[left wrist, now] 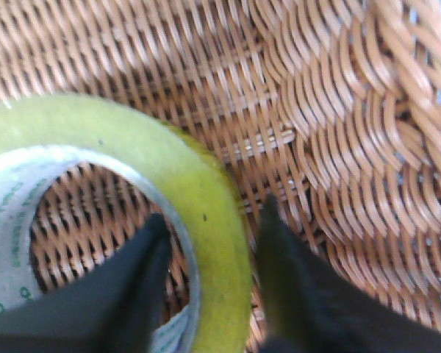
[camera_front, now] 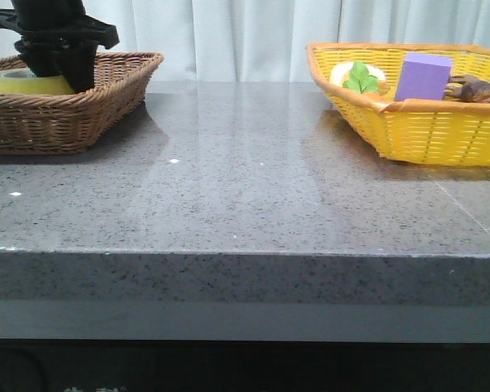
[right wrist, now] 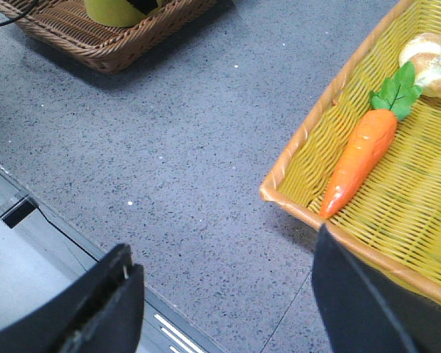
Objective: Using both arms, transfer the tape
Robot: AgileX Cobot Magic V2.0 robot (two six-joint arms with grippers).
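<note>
Front view: you see the black left arm's angular gripper (camera_front: 61, 61) lowered into the brown woven wicker basket (camera_front: 106, 98) at the far left of the grey speckled stone table (camera_front: 245, 196), with the wide roll of translucent yellow packing tape (camera_front: 24, 82) lying inside that basket just beside it. Well apart, on the table's right side, a yellow plastic woven basket (camera_front: 425, 131) holds a purple rectangular block (camera_front: 423, 77).

Left wrist view: your left gripper (left wrist: 209, 250) straddles the tape (left wrist: 169, 176) wall, one black finger (left wrist: 143, 272) inside the white, green-printed core and the other outside the yellow rim; whether the fingers actually press the wall cannot be told.

Right wrist view: your right gripper (right wrist: 228, 294) hangs over the table (right wrist: 191, 147) beside the yellow basket (right wrist: 309, 147), fingers spread wide with nothing between them. An orange toy carrot with green leaves (right wrist: 364, 151) lies in that basket.
</note>
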